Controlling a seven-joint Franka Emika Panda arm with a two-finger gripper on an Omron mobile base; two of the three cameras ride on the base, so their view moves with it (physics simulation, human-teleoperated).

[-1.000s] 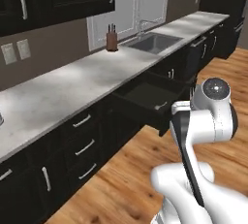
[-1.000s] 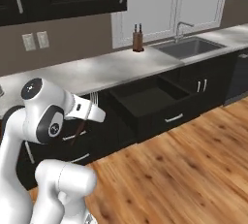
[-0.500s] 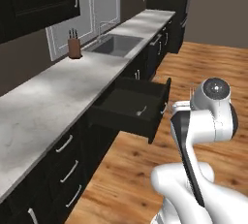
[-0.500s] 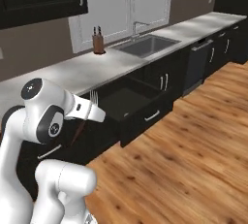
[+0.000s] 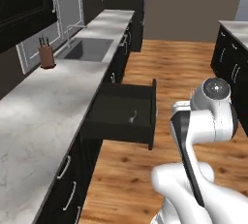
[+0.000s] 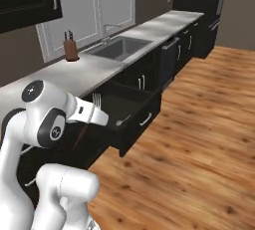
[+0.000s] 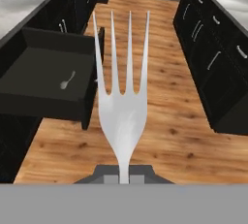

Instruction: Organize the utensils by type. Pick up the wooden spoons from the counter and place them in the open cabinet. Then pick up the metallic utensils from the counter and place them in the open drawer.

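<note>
four slim silver tines, fork (image 7: 123,106) pinched in end effector (image 7: 124,177); small spoon (image 7: 67,80) in matte black drawer (image 7: 46,99)

A silver spoon (image 5: 133,117) lies in the open drawer (image 5: 116,103) below the counter (image 5: 34,106).

Silver fork (image 7: 122,97) held tines-up in gripper (image 7: 124,175), open drawer (image 7: 29,97) beyond, apparently small spoon (image 7: 67,80) inside
</note>
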